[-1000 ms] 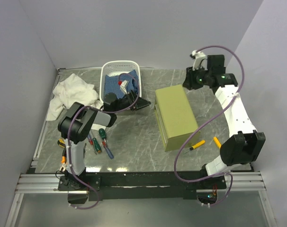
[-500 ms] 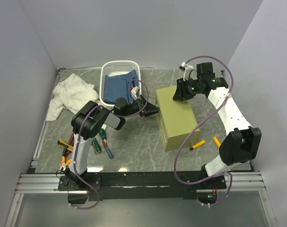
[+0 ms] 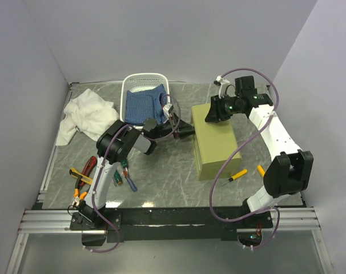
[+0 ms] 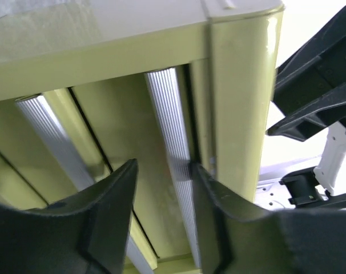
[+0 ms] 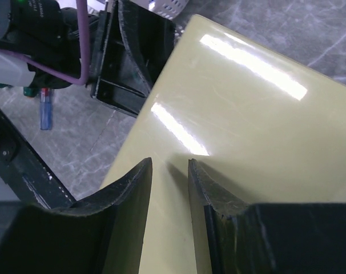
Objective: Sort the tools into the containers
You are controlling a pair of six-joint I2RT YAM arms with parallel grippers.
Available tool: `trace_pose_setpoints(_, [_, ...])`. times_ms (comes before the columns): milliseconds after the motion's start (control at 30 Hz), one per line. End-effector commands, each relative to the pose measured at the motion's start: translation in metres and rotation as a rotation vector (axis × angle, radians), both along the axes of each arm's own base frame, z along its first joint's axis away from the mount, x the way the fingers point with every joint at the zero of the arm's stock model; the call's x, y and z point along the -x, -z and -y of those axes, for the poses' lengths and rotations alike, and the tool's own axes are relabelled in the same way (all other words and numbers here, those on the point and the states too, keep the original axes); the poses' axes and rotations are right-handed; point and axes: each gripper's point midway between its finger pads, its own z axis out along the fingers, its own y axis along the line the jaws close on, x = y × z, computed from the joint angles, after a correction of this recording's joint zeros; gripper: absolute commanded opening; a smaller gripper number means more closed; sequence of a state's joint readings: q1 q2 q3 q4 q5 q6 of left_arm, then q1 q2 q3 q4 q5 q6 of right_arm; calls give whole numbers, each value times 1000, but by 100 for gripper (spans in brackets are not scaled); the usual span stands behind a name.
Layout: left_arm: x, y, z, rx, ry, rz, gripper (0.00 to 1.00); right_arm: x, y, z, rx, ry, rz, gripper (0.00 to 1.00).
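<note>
Grey marbled counter (image 3: 161,171), lilac walls (image 3: 178,34). Left end effector (image 4: 161,174): apart at chest (image 3: 216,145) front. Right end effector (image 5: 169,166): apart above chest top.

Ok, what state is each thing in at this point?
drawer chest, drawers look shut
left hand, open around a drawer handle
right hand, open over the drawer chest
white basket, upright, holding blue fabric
white cloth, crumpled
yellow screwdriver, lying on the table

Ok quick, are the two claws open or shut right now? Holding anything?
Left gripper: open, one finger on each side of a drawer handle, not clamped on it.
Right gripper: slightly open, empty, over the chest.
</note>
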State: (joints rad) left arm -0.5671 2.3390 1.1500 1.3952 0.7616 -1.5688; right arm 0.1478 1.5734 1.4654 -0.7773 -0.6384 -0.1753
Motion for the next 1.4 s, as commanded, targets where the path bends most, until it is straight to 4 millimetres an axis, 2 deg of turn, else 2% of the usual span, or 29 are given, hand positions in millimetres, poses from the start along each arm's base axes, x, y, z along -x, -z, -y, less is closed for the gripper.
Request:
trace_pose_setpoints(0, [35,-65,-2,262,7,397,42,9,35,5,58,-1,-131,40])
trace_pose_setpoints(167, [40,-74,-5,262,6,419,25,4,39,5,58,13,-131,40])
trace_pose_setpoints(333, [49,-77,-15,231,37,452,14,5,48,14,108,39,-121,40])
trace_pose_setpoints(367, [45,-75,-18,210,31,445,13,5,51,18,127,46,-122,40])
trace_pose_setpoints(400, [50,-70,-22,187,46,441,11,7,56,20,139,43,-128,40])
trace_pose_setpoints(433, [52,-76,-25,179,40,476,7,8,57,21,147,40,-124,40])
trace_pose_setpoints(567, [44,-73,-47,88,-4,488,1,9,61,22,158,34,-119,40])
trace_pose_setpoints(767, [33,-68,-82,-15,-6,485,1,7,60,23,160,27,-98,39])
trace_pose_setpoints(867, [34,-64,-94,-46,6,474,1,8,62,25,168,24,-89,39])
trace_pose_setpoints(1033, [37,-49,-109,-127,-8,444,1,10,60,26,166,28,-66,39])
trace_pose_setpoints(1067, [35,-41,-113,-156,-13,406,1,12,60,25,163,26,-68,39])
trace_pose_setpoints(1300, [27,-36,-121,-224,-34,412,1,16,56,27,162,28,-45,39])
trace_pose_setpoints(1333, [25,-35,-122,-241,-35,431,6,15,54,27,159,31,-37,39])
trace_pose_setpoints(1367, [20,-35,-123,-258,-40,429,14,12,47,28,158,41,-15,40])
